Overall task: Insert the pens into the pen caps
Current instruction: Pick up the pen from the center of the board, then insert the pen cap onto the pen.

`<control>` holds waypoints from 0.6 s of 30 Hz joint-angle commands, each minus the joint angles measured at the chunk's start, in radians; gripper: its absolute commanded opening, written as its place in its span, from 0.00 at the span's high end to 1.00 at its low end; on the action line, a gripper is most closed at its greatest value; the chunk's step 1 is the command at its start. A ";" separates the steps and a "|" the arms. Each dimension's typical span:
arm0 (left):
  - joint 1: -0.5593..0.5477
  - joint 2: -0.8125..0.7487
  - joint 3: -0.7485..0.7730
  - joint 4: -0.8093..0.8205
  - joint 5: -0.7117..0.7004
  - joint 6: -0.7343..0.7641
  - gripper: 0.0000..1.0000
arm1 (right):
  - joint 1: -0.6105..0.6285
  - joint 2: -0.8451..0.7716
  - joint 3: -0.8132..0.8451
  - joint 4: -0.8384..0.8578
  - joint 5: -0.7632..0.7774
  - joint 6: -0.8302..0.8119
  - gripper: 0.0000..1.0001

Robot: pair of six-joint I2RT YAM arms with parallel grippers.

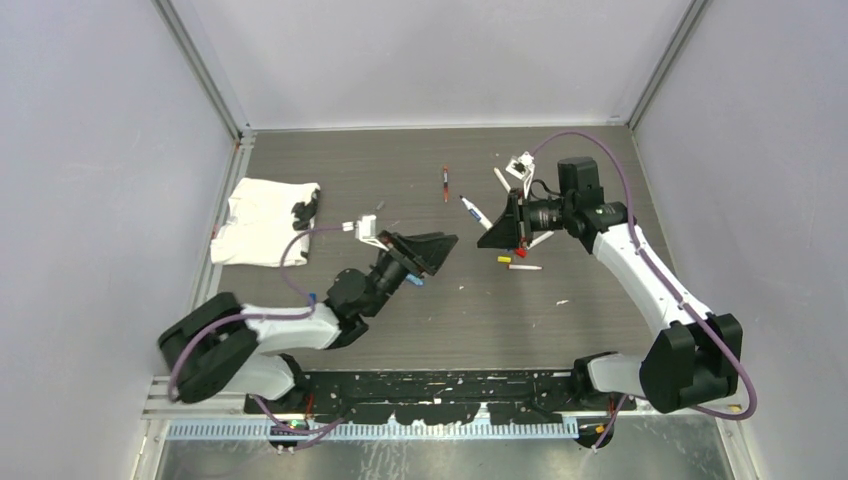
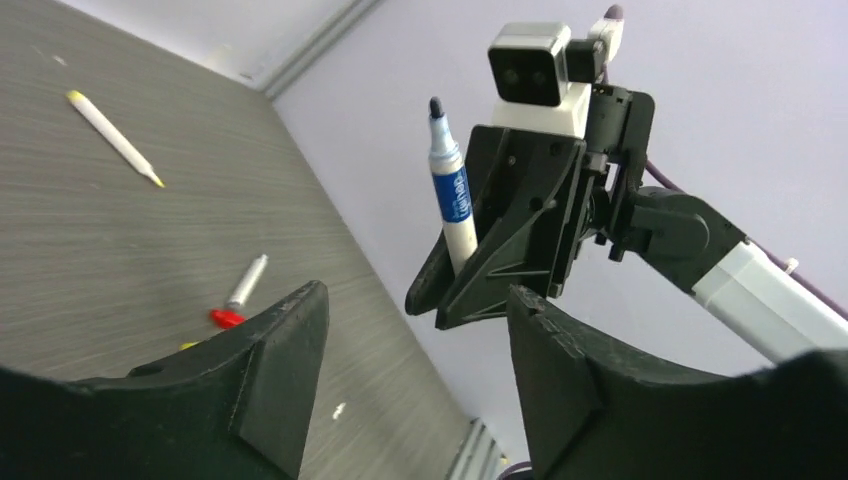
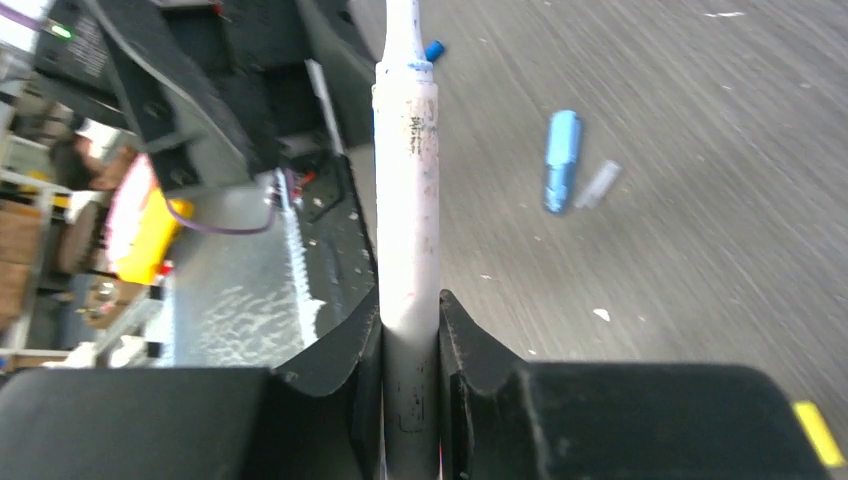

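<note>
Pen point(image 2: 452, 205) sat clamped low on its barrel in your right pincer point(image 3: 410, 318), raised off the counter point(image 1: 560, 330) right of centre; your left pincer point(image 1: 440, 257) gaped empty just near it. You'd have done best fetching a matching cap and pressing it straight along the axis. White smudged barrel, blue label, dark tip.

My right hand point(image 3: 410, 310) is matt black plastic; the pen point(image 3: 408, 180) in it has a smooth white plastic barrel, scuffed and smudged. The surface point(image 1: 520, 320) is matt grey wood-grain.
</note>
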 commanded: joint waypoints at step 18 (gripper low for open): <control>0.095 -0.581 0.179 -1.443 0.031 0.427 0.10 | -0.083 -0.022 0.092 -0.422 0.407 -0.588 0.99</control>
